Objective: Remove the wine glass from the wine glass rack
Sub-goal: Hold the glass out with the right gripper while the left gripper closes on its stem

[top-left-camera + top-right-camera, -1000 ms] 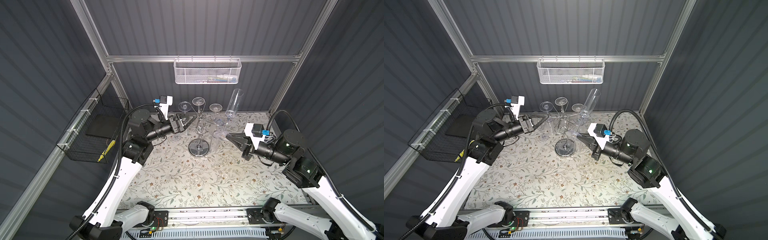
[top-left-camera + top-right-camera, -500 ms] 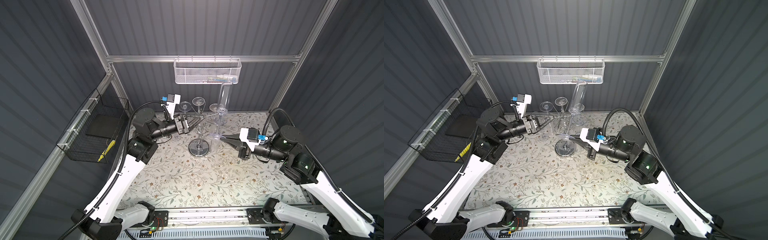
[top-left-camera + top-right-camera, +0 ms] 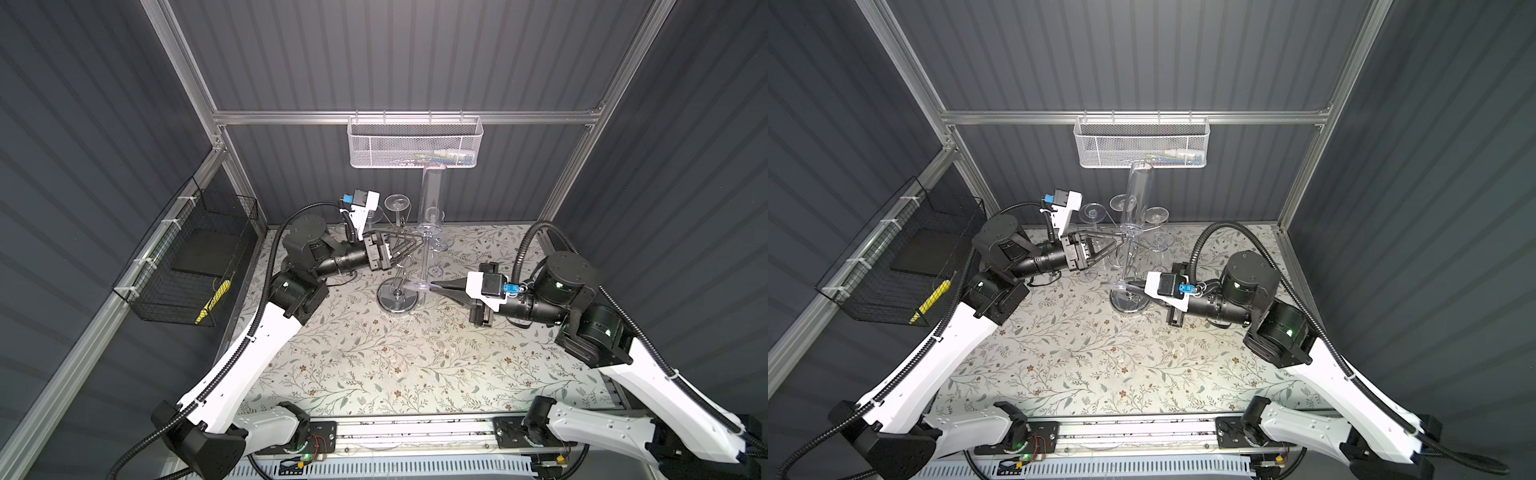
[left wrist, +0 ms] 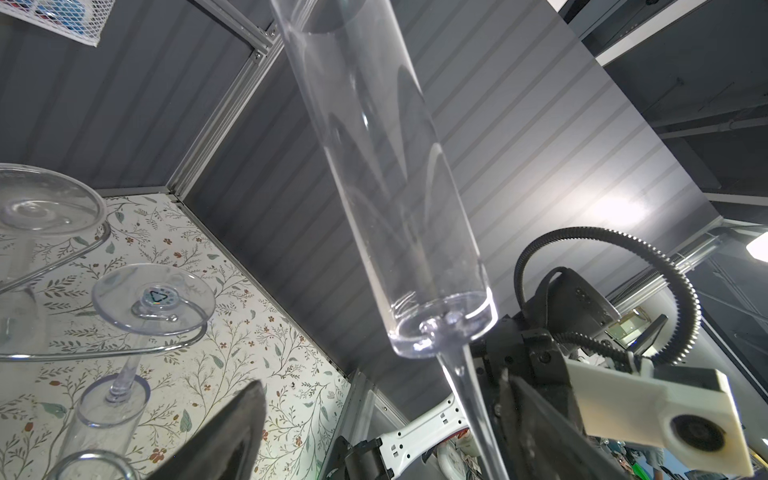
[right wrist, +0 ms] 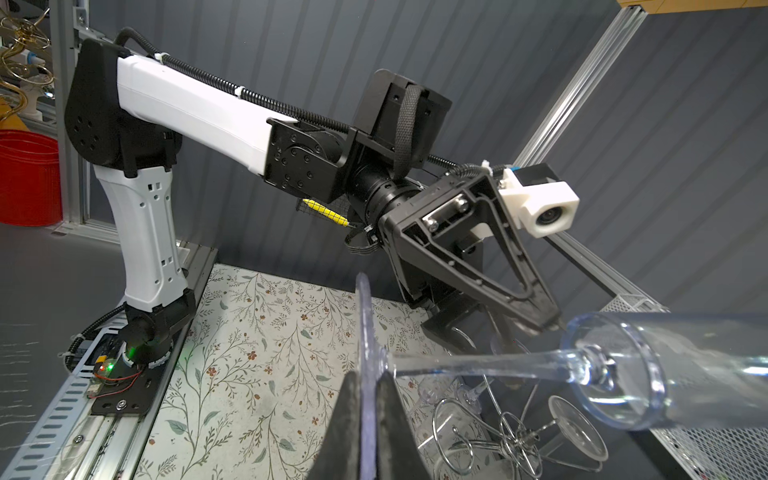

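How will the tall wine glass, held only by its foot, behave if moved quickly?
Probably top-heavy: the wine glass has a long bowl above a thin stem, so it may swing. The right gripper pinches only the smooth foot edge, so it may slip.

The rack [image 3: 398,301] stands on the table [image 3: 374,365], midway across and toward the back. The glass [image 3: 432,195] is upright just right of the rack's stem. Its foot is in the jaws of the right gripper [image 3: 434,285], and its stem is just beyond those of the left gripper [image 3: 419,242]. Other glasses [image 3: 397,203] hang on the rack's arms. A mesh basket [image 3: 415,145] hangs on the back rail, a wire basket [image 3: 187,266] on the left wall.
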Controlling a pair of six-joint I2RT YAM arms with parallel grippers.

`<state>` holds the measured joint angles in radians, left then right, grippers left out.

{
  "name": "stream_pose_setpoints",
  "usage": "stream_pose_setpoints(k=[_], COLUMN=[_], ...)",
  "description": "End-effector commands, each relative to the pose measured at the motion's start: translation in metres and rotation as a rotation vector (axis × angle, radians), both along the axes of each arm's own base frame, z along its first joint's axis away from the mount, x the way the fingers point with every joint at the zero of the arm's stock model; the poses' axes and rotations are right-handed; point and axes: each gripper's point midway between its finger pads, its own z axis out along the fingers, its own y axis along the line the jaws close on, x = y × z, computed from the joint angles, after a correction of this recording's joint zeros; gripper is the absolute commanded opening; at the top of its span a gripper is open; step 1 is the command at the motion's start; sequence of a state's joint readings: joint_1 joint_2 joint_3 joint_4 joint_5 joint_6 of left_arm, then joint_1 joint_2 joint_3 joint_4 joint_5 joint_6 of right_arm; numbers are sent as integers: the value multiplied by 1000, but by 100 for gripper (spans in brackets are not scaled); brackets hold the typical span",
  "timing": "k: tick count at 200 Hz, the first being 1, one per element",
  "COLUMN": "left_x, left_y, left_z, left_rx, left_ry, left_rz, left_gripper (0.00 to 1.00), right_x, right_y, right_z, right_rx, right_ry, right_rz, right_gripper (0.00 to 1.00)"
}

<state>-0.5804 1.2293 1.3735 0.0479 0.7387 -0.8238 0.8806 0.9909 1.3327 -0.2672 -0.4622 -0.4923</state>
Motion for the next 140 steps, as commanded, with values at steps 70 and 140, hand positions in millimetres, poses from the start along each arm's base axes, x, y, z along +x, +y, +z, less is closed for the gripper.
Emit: stream_pose_setpoints(k=[70, 140], left_x=[-25, -27], left_y=[-14, -21], left_z=[17, 9], left_rx=[-30, -14], left_ry=[-48, -35], left_rz=[-90, -104], left_gripper=[82, 76], right_x=[-11, -14], right_y=[-2, -2], right_z=[11, 4], right_rx=[-8, -31], right_ry=[-96, -96], right_rz=[3, 9], right_gripper=[0, 0])
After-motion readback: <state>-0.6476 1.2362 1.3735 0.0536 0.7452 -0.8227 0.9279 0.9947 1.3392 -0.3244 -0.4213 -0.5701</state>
